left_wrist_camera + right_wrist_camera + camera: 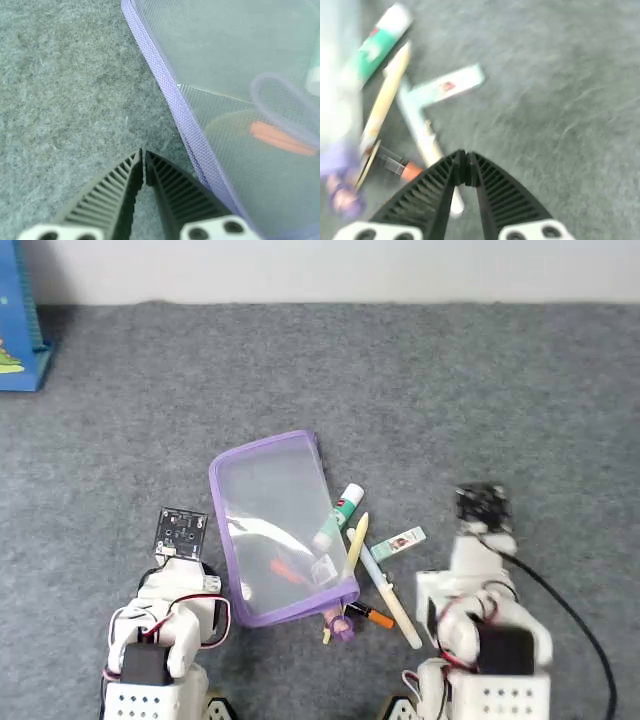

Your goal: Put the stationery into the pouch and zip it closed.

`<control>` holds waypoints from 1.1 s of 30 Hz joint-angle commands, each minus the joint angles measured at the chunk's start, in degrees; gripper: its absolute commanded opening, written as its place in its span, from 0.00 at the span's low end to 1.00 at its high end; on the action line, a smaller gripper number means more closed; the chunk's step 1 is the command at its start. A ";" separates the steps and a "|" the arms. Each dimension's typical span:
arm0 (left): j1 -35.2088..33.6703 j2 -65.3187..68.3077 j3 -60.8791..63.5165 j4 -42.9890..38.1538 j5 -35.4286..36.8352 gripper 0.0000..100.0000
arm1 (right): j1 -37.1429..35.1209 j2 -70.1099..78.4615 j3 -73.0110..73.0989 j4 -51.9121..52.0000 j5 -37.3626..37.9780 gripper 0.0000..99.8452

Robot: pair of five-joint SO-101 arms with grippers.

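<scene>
Purple-edged pouch [172, 105] beside left tool [143, 154]; right tool [465, 156] near pens [417, 120]; both pinched together, empty.

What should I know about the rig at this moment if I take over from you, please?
Left end effector: shut, empty, over the grey mat beside the pouch's purple edge.
Right end effector: shut, empty, above the loose stationery.
Things: an orange item shows through the pouch wall. Along the pouch's side lie the glue stick, yellow pencil, pale pen, small eraser and orange-tipped marker.
Done: at most one item bagged.
Left: load the rest, then zip. I cannot tell whether the zip is open.
</scene>
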 commanded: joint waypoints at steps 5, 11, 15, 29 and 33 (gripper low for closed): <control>-0.18 -0.62 -0.48 -1.05 -0.53 0.01 | -13.32 28.09 -12.48 2.59 -4.57 0.01; -0.18 -0.62 -0.48 -1.05 -0.53 0.01 | -23.25 41.45 -16.62 1.01 -8.26 0.07; -0.18 -0.62 -0.48 -1.05 -0.53 0.01 | -30.46 42.33 -17.23 1.10 -12.48 0.19; -0.18 -0.62 -0.48 -1.05 -0.53 0.01 | -35.56 42.95 -15.82 -11.47 -15.12 0.30; -0.18 -0.62 -0.48 -1.05 -0.53 0.01 | -27.65 43.12 -15.21 -20.26 -14.95 0.30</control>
